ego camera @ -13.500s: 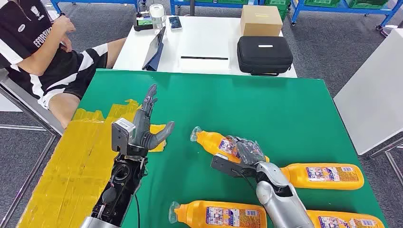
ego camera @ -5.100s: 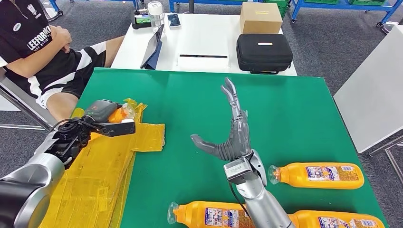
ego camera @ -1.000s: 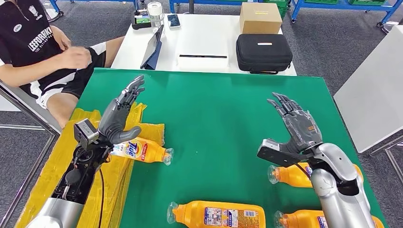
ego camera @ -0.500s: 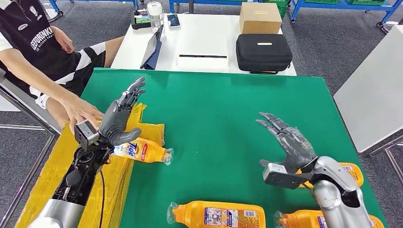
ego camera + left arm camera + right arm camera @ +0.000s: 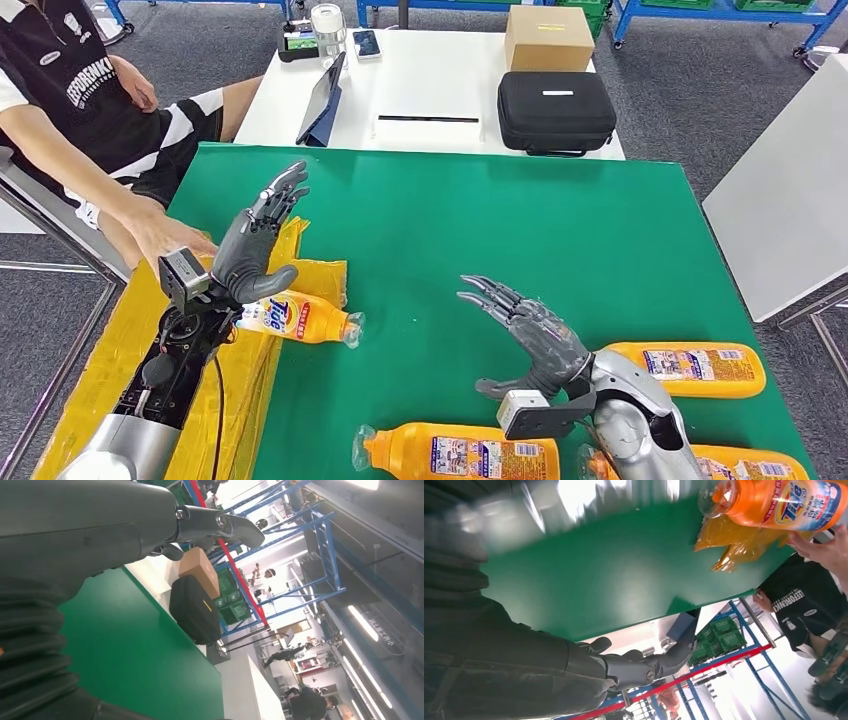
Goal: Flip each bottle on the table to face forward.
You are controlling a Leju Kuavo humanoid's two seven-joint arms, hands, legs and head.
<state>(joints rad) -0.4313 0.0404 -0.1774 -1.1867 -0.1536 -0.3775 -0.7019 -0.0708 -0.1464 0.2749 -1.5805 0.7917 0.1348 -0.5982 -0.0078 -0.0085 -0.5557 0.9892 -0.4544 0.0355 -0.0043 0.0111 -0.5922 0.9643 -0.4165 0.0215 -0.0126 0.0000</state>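
Hands (image 5: pixel 255 245) (image 5: pixel 530 335) both spread, empty over my bench (image 5: pixel 450 220); Tide label (image 5: pixel 796 497) on right wrist view alone.

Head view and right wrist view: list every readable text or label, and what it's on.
"Tide": brand label on the orange bottle lying on the yellow sheet, also readable in the right wrist view.
Shirt lettering on the seated person: white capitals, too small to spell out.
Back labels on the three other bottles, e.g. the near one: fine print, unreadable.
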